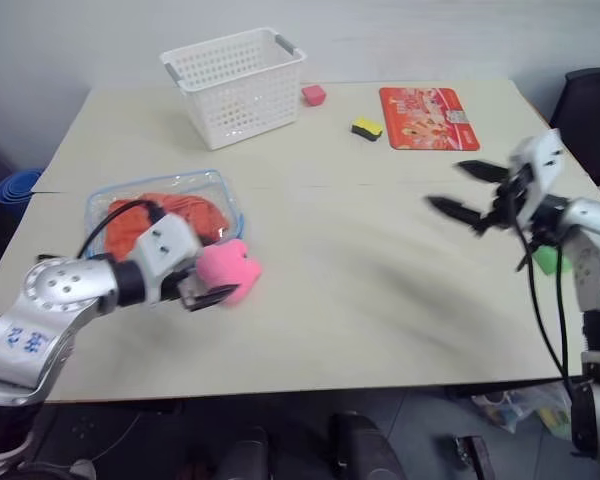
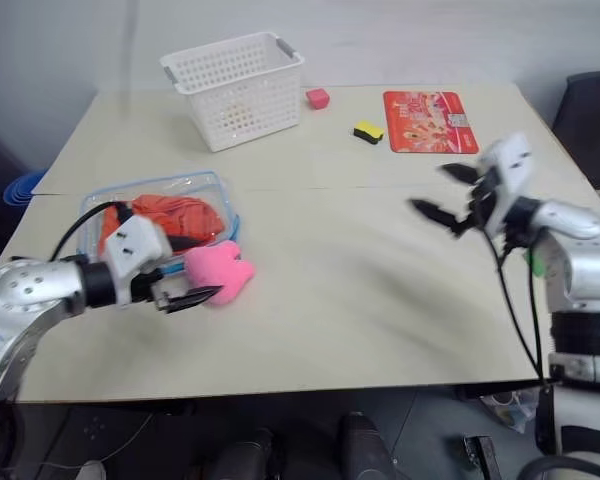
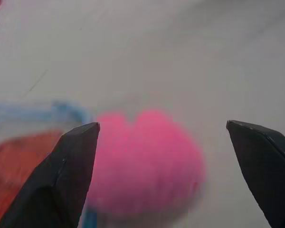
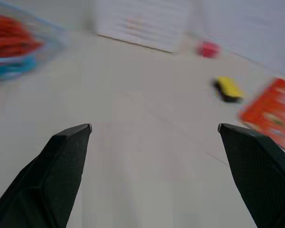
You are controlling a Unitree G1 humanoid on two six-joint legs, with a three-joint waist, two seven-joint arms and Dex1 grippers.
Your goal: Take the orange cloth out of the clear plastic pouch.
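Orange cloth [image 1: 158, 217] sits inside the clear plastic pouch [image 1: 166, 208], flat on the table [image 1: 360, 290] at its left side. Left pincer [image 1: 208, 295] fingers apart, empty, at the pink heart sponge [image 1: 230, 267] beside the pouch. Right pincer [image 1: 472, 192] fingers apart, empty, above the table's right side. Red packet [image 1: 428, 117] carries print, probably text, unreadable here.

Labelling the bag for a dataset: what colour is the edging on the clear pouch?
Light blue, clearest in the left eye view on the clear pouch.
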